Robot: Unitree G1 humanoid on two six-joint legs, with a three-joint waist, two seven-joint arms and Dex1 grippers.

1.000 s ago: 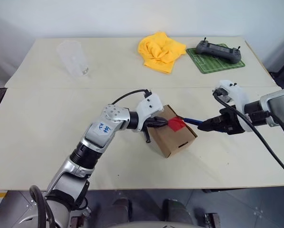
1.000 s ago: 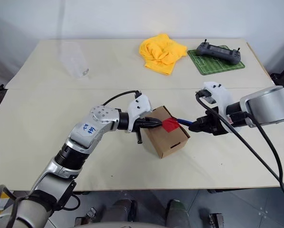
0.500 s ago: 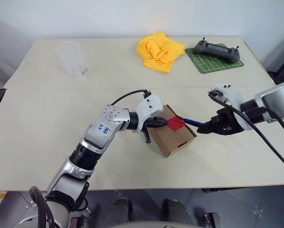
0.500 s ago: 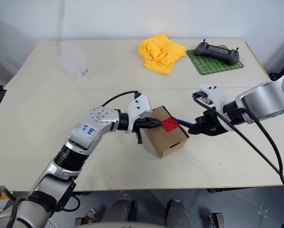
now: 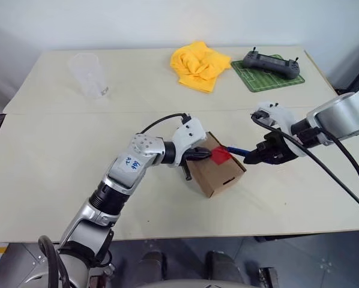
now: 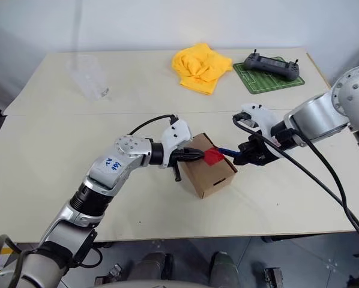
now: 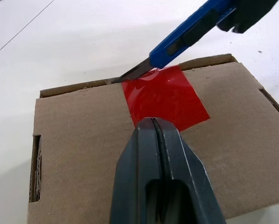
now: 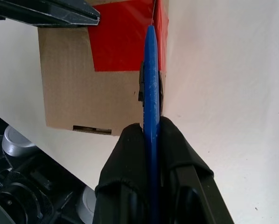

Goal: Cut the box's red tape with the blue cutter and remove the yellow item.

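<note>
My right pincer (image 6: 247, 157) is clamped on the blue cutter (image 6: 227, 152), whose tip points left at the red tape (image 6: 212, 156) on the box (image 6: 209, 166). My left pincer (image 6: 194, 155), fingers together, presses on the box top from the other side, tip right at the tape's edge. So the tape sits between my two pincers, and the box lies tilted on the surface (image 6: 167, 108). Well beyond my right pincer, at the far edge: a black controller (image 6: 271, 63) on a green mat (image 6: 268, 75), and a yellow cloth (image 6: 200, 67) just left of it. Far beyond my left pincer stands a clear plastic cup (image 6: 89, 77).
</note>
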